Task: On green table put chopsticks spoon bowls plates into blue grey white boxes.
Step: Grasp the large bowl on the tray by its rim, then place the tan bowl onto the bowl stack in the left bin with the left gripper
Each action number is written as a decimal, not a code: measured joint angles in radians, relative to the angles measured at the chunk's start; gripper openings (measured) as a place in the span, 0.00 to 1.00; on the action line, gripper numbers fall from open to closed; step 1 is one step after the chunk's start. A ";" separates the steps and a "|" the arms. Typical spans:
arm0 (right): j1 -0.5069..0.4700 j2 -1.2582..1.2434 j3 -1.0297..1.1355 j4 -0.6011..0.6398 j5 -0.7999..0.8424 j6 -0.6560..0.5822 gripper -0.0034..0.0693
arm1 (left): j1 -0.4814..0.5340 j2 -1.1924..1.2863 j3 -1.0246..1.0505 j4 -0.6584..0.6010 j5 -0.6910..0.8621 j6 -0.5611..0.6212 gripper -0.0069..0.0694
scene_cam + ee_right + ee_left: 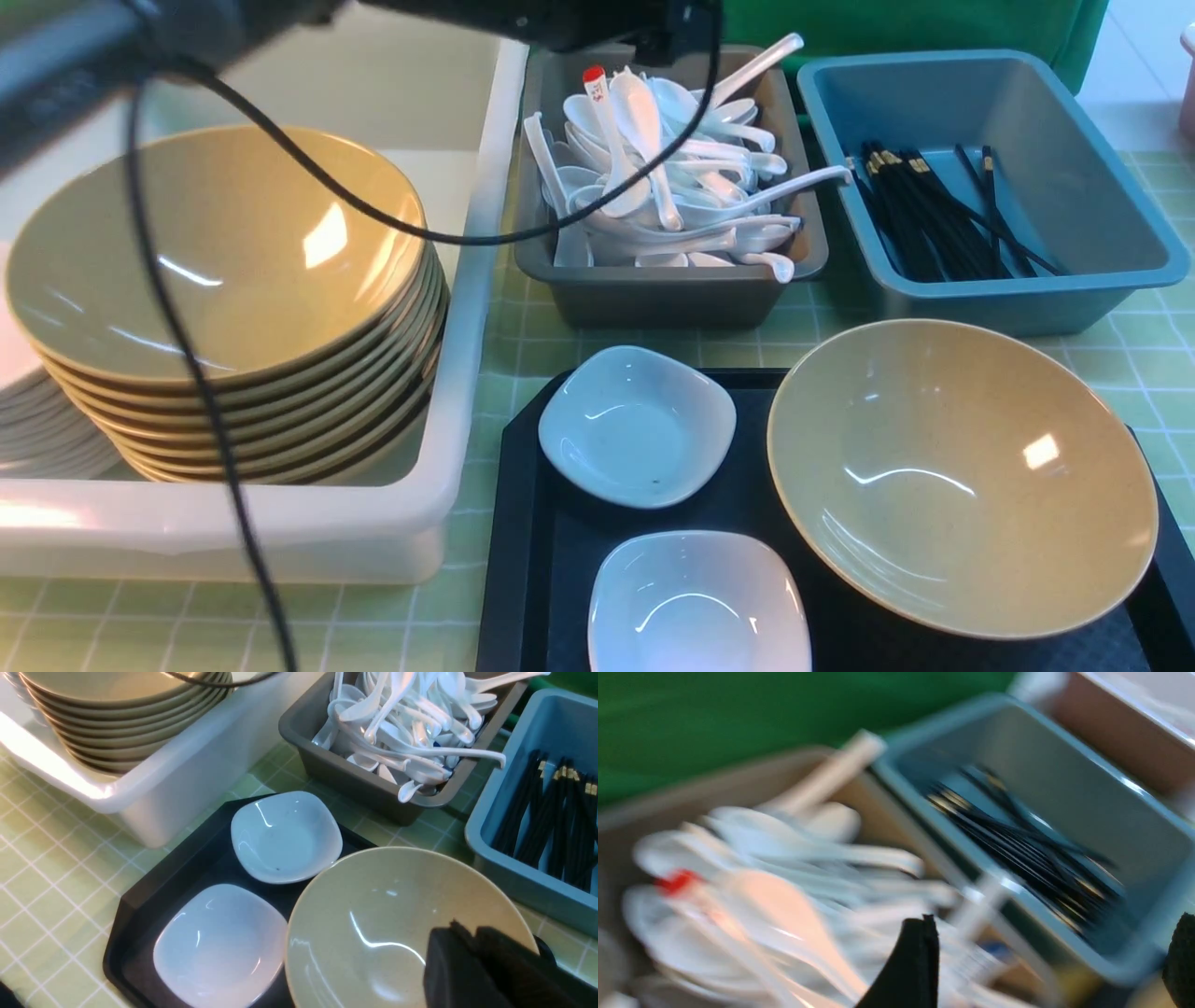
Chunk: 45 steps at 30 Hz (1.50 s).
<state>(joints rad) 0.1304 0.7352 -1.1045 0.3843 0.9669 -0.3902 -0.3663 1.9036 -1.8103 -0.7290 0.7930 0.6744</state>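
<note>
The red-tipped spoon [605,117] lies on the heap of white spoons in the grey bin [653,299]; its red tip [677,882] shows blurred in the left wrist view. My left gripper [1055,919] hovers over the grey and blue bins, open, with nothing between its fingers. Black chopsticks [934,219] lie in the blue bin [1055,168]. On the black tray sit one tan bowl [962,476] and two white plates [638,425] [698,602]. My right gripper [467,933] is shut above the near side of that bowl [373,924] and is out of the front view.
The white tub [467,308] at the left holds a tall stack of tan bowls [224,261] and a stack of white plates [37,420]. The black tray [523,523] rests on the green table [93,625]. The left arm's cable [215,420] hangs across the tub.
</note>
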 joint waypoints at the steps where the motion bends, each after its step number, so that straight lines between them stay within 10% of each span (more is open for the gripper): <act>1: 0.000 0.000 0.000 0.000 0.003 0.000 0.14 | -0.006 -0.008 0.000 0.001 0.049 -0.014 0.94; 6: 0.000 0.000 0.000 -0.001 0.028 0.000 0.15 | -0.126 0.035 0.046 0.045 0.273 -0.101 0.94; 18: 0.001 0.000 0.000 -0.003 0.046 0.000 0.17 | -0.273 0.252 0.043 0.248 0.116 -0.365 0.83; 29: 0.038 0.000 0.000 -0.004 0.048 -0.023 0.18 | -0.272 0.269 0.042 0.180 0.171 -0.379 0.13; 45: 0.118 -0.025 0.000 0.049 0.037 -0.162 0.20 | -0.164 -0.135 0.043 0.203 0.373 -0.356 0.11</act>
<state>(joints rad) 0.2483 0.7106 -1.1045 0.4333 1.0034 -0.5521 -0.5306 1.7688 -1.7676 -0.5262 1.1656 0.3181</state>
